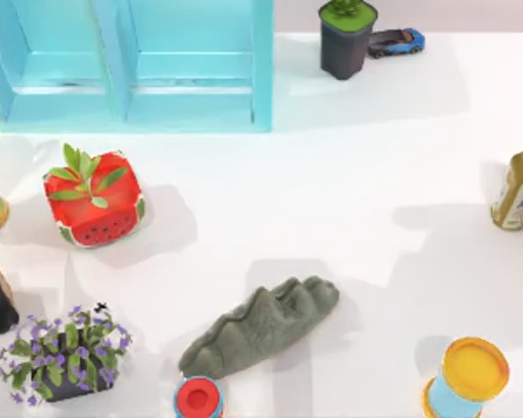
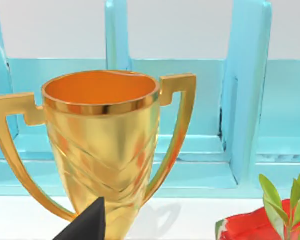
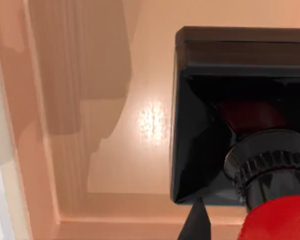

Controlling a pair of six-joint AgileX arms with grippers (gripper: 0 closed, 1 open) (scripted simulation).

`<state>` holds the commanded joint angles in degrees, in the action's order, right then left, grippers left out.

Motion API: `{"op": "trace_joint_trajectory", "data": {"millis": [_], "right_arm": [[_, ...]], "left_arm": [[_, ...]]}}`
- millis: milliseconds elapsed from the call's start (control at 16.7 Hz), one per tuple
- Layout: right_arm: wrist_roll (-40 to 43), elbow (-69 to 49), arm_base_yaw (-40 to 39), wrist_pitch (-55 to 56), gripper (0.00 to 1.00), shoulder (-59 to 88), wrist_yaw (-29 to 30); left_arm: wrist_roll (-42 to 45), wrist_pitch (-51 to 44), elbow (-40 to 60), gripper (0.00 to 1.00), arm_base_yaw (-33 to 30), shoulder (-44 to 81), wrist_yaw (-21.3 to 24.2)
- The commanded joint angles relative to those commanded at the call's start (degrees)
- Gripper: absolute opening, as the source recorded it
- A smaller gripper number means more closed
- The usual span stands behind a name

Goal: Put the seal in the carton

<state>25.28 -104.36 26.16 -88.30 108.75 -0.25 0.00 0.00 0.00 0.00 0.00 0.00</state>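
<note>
Seal over the carton floor, seen from your right wrist view.
The black square-based seal with glossy red knob (image 3: 229, 125) looks rigid, light and slippery on top; grip the ribbed black neck. You cannot tell the right end effector's (image 3: 197, 220) state.

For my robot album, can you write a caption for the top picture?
A white table crowded with a watermelon planter, purple flowers, a grey rock and a toy car.

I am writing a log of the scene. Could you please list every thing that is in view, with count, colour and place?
shelf unit: 1, turquoise, top left
trophy: 1, gold, left edge
watermelon planter: 1, red, left of centre
flower pot: 1, purple blooms, bottom left
rock model: 1, grey-green, bottom centre
jar: 1, red cap, bottom edge
can: 1, yellow lid, bottom right
bottle: 1, olive, right edge
potted plant: 1, dark pot, top
toy car: 1, blue, top
seal: 1, black base, red knob, over a tan carton
</note>
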Motion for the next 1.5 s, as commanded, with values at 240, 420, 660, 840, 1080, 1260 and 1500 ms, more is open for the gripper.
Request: {"op": "trace_joint_trajectory", "data": {"millis": [240,420,660,840,1080,1260,1500], "right_arm": [[-0.14,-0.13,-0.22,-0.09,0.0,0.3,0.0],[-0.14,2.03,-0.41,2.12,0.0,-0.31,0.09],[-0.28,7.59,-0.37,7.72,0.0,-0.86,0.32],[-0.35,11.95,-0.36,11.41,0.0,-0.97,0.2],[-0.28,15.82,-0.3,15.02,0.0,-0.8,-0.02],[-0.28,15.82,-0.3,15.02,0.0,-0.8,-0.02],[-0.28,15.82,-0.3,15.02,0.3,-0.8,-0.02]], "left_arm": [[0.0,0.0,0.0,1.0,0.0,0.0,0.0],[0.0,0.0,0.0,1.0,0.0,0.0,0.0],[0.0,0.0,0.0,1.0,0.0,0.0,0.0],[0.0,0.0,0.0,1.0,0.0,0.0,0.0],[0.0,0.0,0.0,1.0,0.0,0.0,0.0],[0.0,0.0,0.0,1.0,0.0,0.0,0.0],[0.0,0.0,0.0,1.0,0.0,0.0,0.0]]}}
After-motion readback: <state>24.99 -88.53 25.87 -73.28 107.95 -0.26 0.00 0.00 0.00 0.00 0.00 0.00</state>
